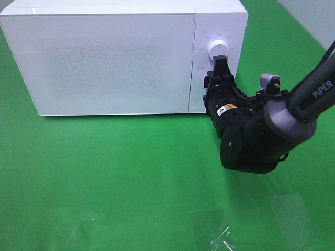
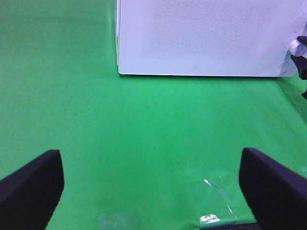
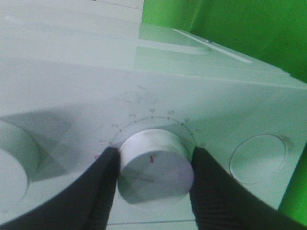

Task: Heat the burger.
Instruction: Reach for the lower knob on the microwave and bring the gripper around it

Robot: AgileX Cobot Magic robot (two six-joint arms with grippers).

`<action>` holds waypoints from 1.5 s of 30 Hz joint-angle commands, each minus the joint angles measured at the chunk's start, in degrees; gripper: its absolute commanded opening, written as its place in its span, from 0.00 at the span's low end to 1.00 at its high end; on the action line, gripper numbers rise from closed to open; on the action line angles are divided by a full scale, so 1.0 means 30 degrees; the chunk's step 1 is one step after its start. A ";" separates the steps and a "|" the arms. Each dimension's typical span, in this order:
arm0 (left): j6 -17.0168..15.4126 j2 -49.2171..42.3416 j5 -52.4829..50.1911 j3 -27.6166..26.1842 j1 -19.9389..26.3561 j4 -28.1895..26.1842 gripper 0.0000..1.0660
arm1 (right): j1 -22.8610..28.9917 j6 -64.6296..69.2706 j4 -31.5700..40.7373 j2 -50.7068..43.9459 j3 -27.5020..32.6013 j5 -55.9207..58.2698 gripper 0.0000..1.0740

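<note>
Two black fingers of the left gripper stand released, wide apart, with only green tabletop between them and the white box-shaped microwave oven beyond their tips. The right gripper is clenched on a white round dial knob, one finger at each side. The burger shows in no view, presumably behind the shut door; tall, soft and stacked, it likely wants a gentle grasp low across the bun.
</note>
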 commanded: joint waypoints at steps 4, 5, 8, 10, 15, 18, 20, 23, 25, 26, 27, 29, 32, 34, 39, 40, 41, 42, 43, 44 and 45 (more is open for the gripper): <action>0.0019 -0.0325 -0.0038 0.0095 0.0038 -0.0076 0.85 | 0.0153 0.4335 -0.4469 -0.0191 -0.0840 -0.4335 0.01; 0.0019 -0.0325 -0.0038 0.0095 0.0038 -0.0076 0.85 | 0.0153 0.4335 -0.4450 -0.0191 -0.0840 -0.4297 0.01; 0.0019 -0.0325 -0.0038 0.0095 0.0038 -0.0076 0.85 | 0.0153 0.4354 -0.4469 -0.0134 -0.0840 -0.4240 0.01; 0.0019 -0.0325 -0.0038 0.0095 0.0038 -0.0076 0.85 | 0.0153 0.4354 -0.4469 -0.0134 -0.0840 -0.4221 0.01; 0.0019 -0.0325 -0.0038 0.0095 0.0038 -0.0076 0.85 | 0.0153 0.4335 -0.4450 -0.0134 -0.0840 -0.4221 0.03; 0.0019 -0.0325 -0.0038 0.0095 0.0038 -0.0076 0.85 | 0.0153 0.4335 -0.4393 -0.0134 -0.0840 -0.4163 0.04; 0.0019 -0.0325 -0.0038 0.0095 0.0038 -0.0076 0.85 | 0.0153 0.4335 -0.4163 -0.0134 -0.0840 -0.4163 0.05; 0.0019 -0.0325 -0.0038 0.0095 0.0038 -0.0076 0.85 | 0.0153 0.4240 -0.4011 -0.0134 -0.0840 -0.4163 0.09; 0.0019 -0.0325 -0.0038 0.0095 0.0038 -0.0076 0.85 | 0.0153 0.4087 -0.3915 -0.0134 -0.0840 -0.4163 0.10; 0.0019 -0.0325 -0.0038 0.0095 0.0038 -0.0076 0.85 | 0.0153 0.4087 -0.3915 -0.0134 -0.0840 -0.4163 0.10; 0.0019 -0.0325 -0.0038 0.0095 0.0038 -0.0076 0.85 | 0.0153 0.3629 -0.3686 -0.0134 -0.0840 -0.4144 0.13; 0.0019 -0.0325 -0.0038 0.0095 0.0038 -0.0076 0.85 | 0.0153 0.3552 -0.3323 -0.0134 -0.0840 -0.4144 0.16; 0.0019 -0.0325 -0.0038 0.0095 0.0038 -0.0076 0.85 | 0.0153 0.3514 -0.2597 -0.0134 -0.0840 -0.4068 0.22; 0.0019 -0.0325 -0.0038 0.0095 0.0038 -0.0076 0.85 | 0.0153 0.3189 -0.2005 -0.0134 -0.0783 -0.4068 0.28; 0.0019 -0.0325 -0.0038 0.0095 0.0038 -0.0076 0.85 | 0.0153 0.2540 -0.0840 -0.0134 -0.0783 -0.3610 0.37; 0.0019 -0.0325 -0.0038 0.0095 0.0038 -0.0076 0.85 | 0.0153 0.2158 -0.0210 -0.0134 -0.0783 -0.3304 0.42; 0.0019 -0.0325 -0.0038 0.0095 0.0038 -0.0076 0.85 | 0.0153 0.2158 -0.0210 -0.0134 -0.0783 -0.3304 0.42; 0.0019 -0.0325 -0.0038 0.0095 0.0038 -0.0076 0.85 | 0.0153 0.1757 0.0344 -0.0134 -0.0783 -0.3075 0.46; 0.0019 -0.0325 -0.0038 0.0095 0.0038 -0.0076 0.85 | 0.0153 0.1490 0.0497 -0.0134 -0.0764 -0.3075 0.51; 0.0019 -0.0325 -0.0038 0.0095 0.0038 -0.0076 0.85 | 0.0153 0.1490 0.0497 -0.0134 -0.0764 -0.3075 0.51; 0.0019 -0.0325 -0.0038 0.0095 0.0038 -0.0076 0.85 | 0.0153 0.1241 0.0668 -0.0134 -0.0630 -0.3075 0.55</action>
